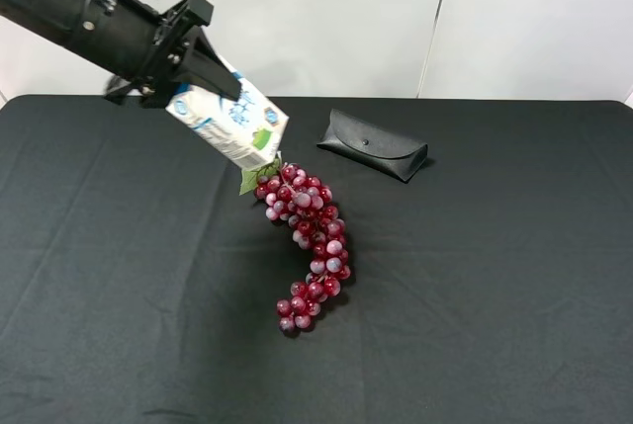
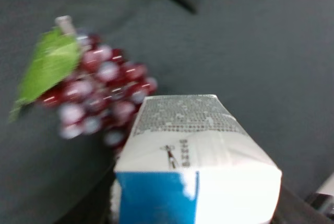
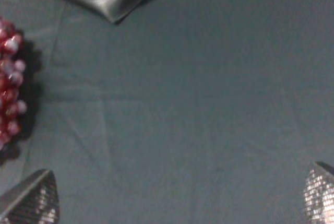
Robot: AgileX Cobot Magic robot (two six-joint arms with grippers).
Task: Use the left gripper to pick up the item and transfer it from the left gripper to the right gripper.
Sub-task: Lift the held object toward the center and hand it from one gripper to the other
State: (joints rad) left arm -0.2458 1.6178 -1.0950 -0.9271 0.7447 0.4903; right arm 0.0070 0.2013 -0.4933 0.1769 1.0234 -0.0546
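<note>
The item, a white drink carton with blue print and a small green patch, hangs tilted in the air above the table's back left. My left gripper is shut on its upper end. In the left wrist view the carton fills the lower middle, its base pointing away from the camera. My right gripper is open and empty over bare black cloth. Its two fingertips stand far apart. The right arm does not show in the exterior high view.
A bunch of red grapes with a green leaf lies mid-table, just below the carton; it also shows in both wrist views. A black flap case lies at the back centre. A black cloth covers the table.
</note>
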